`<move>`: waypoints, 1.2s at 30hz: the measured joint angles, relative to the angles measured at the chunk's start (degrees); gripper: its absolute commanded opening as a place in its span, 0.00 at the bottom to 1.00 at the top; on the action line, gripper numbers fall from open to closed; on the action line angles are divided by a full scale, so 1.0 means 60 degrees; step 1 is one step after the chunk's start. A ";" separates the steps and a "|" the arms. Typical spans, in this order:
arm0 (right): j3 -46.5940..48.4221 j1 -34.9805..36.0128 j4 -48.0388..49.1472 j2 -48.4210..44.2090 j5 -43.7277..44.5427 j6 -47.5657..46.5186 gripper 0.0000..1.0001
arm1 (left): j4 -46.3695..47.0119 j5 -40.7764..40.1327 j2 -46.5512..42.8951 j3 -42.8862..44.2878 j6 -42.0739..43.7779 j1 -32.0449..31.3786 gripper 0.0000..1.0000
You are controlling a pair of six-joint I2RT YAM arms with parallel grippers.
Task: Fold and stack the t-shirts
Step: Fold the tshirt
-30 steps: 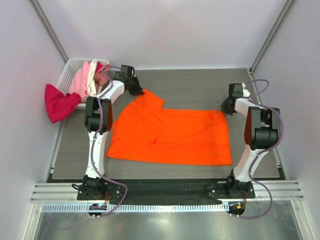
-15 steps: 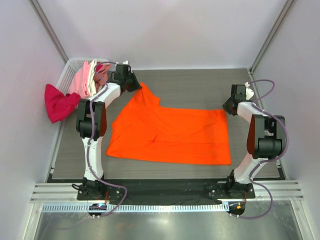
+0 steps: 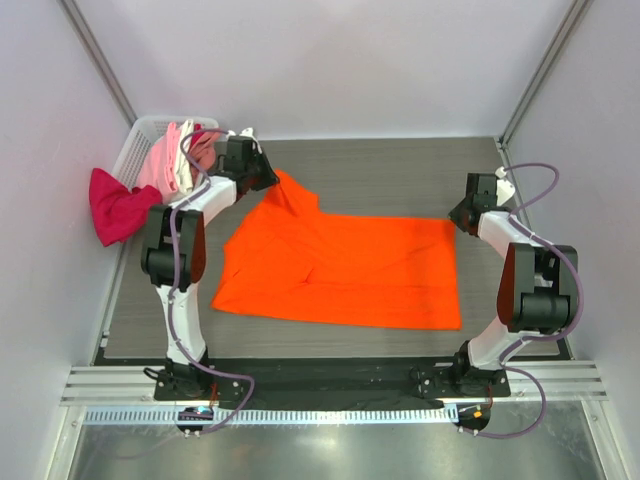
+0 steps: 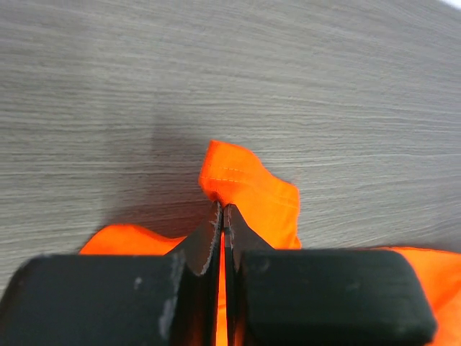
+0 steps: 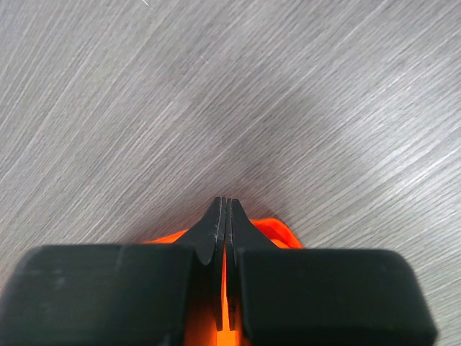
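Left wrist view: left pincer is seen fully closed, jaws pressed together on a hemmed corner of the orange t-shirt. A stitched tip of cloth pokes out past the fingertips, so the bite is judged decent.

Right wrist view: right pincer is likewise clamped. Only a thin orange sliver is seen either side of the tips, so the bite is judged shallow and slip is a risk.

Top view: shirt is spread across the middle of the table, mostly flat.
- Far-left corner is tented up off the table at the left pincer.
- Far-right corner is held low at the right pincer.
- Left half is rumpled, with a diagonal crease; right half is smooth.

Step is judged to be: far edge gripped at both corners, to be tensioned flat or carried toward the near edge for a first fold. To be done well:
- Both corners should be moved together at matched height and speed.
- Far edge should be pulled just taut, not stretched.
- Lift should be limited so the near edge is anchored, not dragged.
- Left-side rumple should be pulled out before any crease is set.

Other t-shirts are found at far left: magenta one hung over the side of the basket, pink and white ones bunched inside it.
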 measured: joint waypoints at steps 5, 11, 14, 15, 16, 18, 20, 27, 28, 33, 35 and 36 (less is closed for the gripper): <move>-0.0164 0.0000 0.0025 -0.0026 -0.0004 0.0091 0.01 | 0.0474 -0.0098 -0.0820 -0.0885 0.0095 -0.0084 0.00; -0.0503 0.0000 0.0018 -0.0357 -0.0011 0.0146 0.01 | 0.0637 -0.0608 -0.1854 -0.1636 0.0339 -0.0455 0.00; -0.0576 -0.0007 0.0000 -0.0656 -0.0011 0.0142 0.01 | 0.0612 -0.1162 -0.2346 -0.1971 0.0594 -0.0732 0.00; -0.0583 -0.0007 0.0000 -0.0761 -0.0007 0.0138 0.01 | 0.0601 -0.1344 -0.2510 -0.2102 0.0674 -0.0798 0.00; -0.0583 -0.0011 -0.0015 -0.0841 -0.0011 0.0135 0.01 | 0.0576 -0.1552 -0.2721 -0.2262 0.0790 -0.0874 0.00; -0.0586 -0.0007 -0.0069 -0.1024 -0.0011 0.0131 0.01 | 0.0495 -0.1880 -0.3096 -0.2503 0.0958 -0.0994 0.00; -0.0594 -0.0011 -0.0109 -0.1166 -0.0018 0.0120 0.01 | 0.0452 -0.2182 -0.3446 -0.2707 0.1133 -0.1093 0.00; -0.0827 -0.0015 -0.0364 -0.1421 -0.0262 0.0047 0.01 | 0.0375 -0.2798 -0.4779 -0.3880 0.1413 -0.1144 0.00; -0.0874 -0.0015 -0.0426 -0.1446 -0.0288 0.0029 0.01 | 0.0368 -0.2830 -0.4947 -0.4033 0.1435 -0.1151 0.00; -0.1053 -0.0015 -0.0623 -0.1581 -0.0401 -0.0058 0.01 | 0.0255 -0.3093 -0.5657 -0.4677 0.1574 -0.1330 0.00; -0.1191 -0.0015 -0.0685 -0.1745 -0.0423 -0.0095 0.01 | 0.0186 -0.3217 -0.5967 -0.4925 0.1585 -0.1457 0.00; -0.1257 -0.0015 -0.0725 -0.1832 -0.0433 -0.0113 0.01 | 0.0149 -0.3297 -0.6080 -0.4994 0.1592 -0.1526 0.00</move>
